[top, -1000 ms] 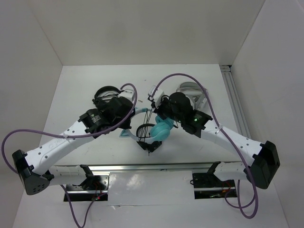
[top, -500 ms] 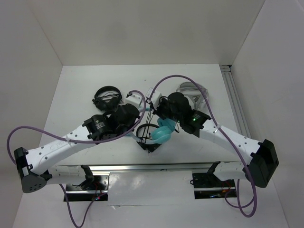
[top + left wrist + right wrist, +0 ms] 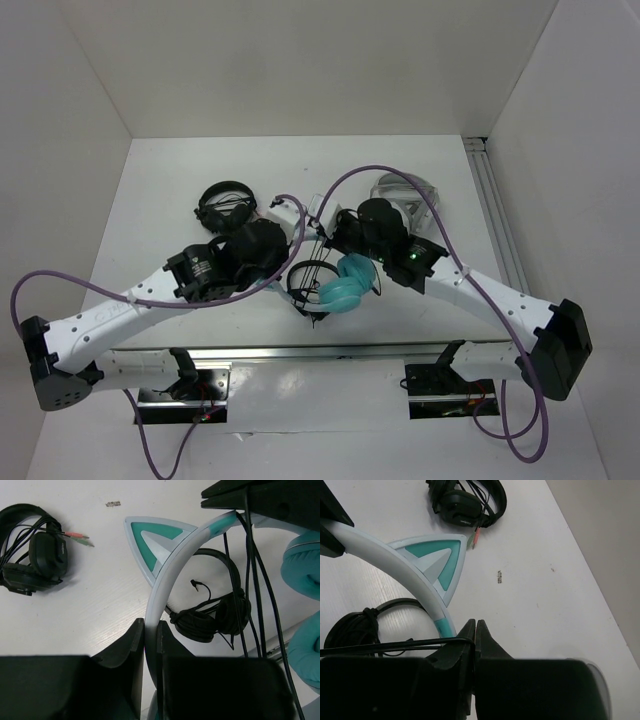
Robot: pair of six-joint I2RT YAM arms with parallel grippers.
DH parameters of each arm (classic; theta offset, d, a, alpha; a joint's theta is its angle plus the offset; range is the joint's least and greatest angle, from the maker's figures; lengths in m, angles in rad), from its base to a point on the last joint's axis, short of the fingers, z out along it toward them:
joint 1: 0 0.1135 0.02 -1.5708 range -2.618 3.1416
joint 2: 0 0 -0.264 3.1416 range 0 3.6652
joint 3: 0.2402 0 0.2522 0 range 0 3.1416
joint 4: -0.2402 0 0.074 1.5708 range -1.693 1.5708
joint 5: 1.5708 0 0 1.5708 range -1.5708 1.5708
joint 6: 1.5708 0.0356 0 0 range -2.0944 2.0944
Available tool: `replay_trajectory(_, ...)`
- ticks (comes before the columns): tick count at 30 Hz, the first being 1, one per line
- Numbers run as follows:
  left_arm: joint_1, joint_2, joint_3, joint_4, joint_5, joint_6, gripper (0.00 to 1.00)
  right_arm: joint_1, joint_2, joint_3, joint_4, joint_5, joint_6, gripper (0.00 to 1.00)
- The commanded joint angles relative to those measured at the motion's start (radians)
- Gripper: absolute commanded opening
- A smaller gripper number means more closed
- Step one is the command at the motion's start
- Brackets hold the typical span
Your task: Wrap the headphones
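Observation:
The headphones' teal ear cups (image 3: 347,284) hang low between my arms, off the table. My left gripper (image 3: 151,630) is shut on their pale headband (image 3: 165,580), just below a pointed cat ear (image 3: 152,540). In the top view it (image 3: 288,214) sits at mid table. My right gripper (image 3: 475,628) is shut on the thin black cable (image 3: 395,646), which runs off to the left beside the headband (image 3: 395,560) and the same cat ear. In the top view the right gripper (image 3: 325,223) is close to the right of the left one. Cable strands (image 3: 248,580) hang across the headband.
Small black headphones (image 3: 308,281) lie under the teal ones. A second black pair (image 3: 225,205) with pink and green plugs (image 3: 75,537) lies at the back left. Grey-white headphones (image 3: 405,190) lie at the back right. A metal rail (image 3: 495,210) runs along the right edge.
My left wrist has swung right toward the centre, uncovering the black pair at the back left. The teal ear cups have shifted slightly right and nearer. Both grips are unchanged.

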Motion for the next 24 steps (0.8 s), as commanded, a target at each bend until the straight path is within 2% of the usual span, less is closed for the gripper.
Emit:
replay_trajectory(1, -0.041, -0.071, -0.013, -0.107, 0.235, 0.107, 0.0, -0.05, -0.021, 0.003, 0.17, 0.187, -0.019, 0.02)
replay_trajectory(2, -0.041, -0.071, -0.013, -0.107, 0.235, 0.107, 0.0, -0.05, -0.012, 0.003, 0.17, 0.204, -0.019, 0.15)
replay_trajectory(12, -0.032, -0.033, 0.016, -0.164, 0.107, 0.053, 0.0, -0.089, 0.029, -0.02, 0.192, 0.275, -0.001, 0.25)
replay_trajectory(17, -0.008, 0.024, 0.039, -0.214, 0.028, 0.004, 0.0, -0.099, 0.038, -0.02, 0.201, 0.262, 0.01, 0.25)
replay_trajectory(19, 0.031, 0.035, 0.05, -0.226, 0.028, -0.017, 0.0, -0.099, 0.038, -0.032, 0.201, 0.262, 0.019, 0.27)
replay_trajectory(24, 0.043, 0.035, 0.05, -0.237, 0.018, -0.017, 0.0, -0.129, 0.028, -0.066, 0.235, 0.287, 0.019, 0.33)
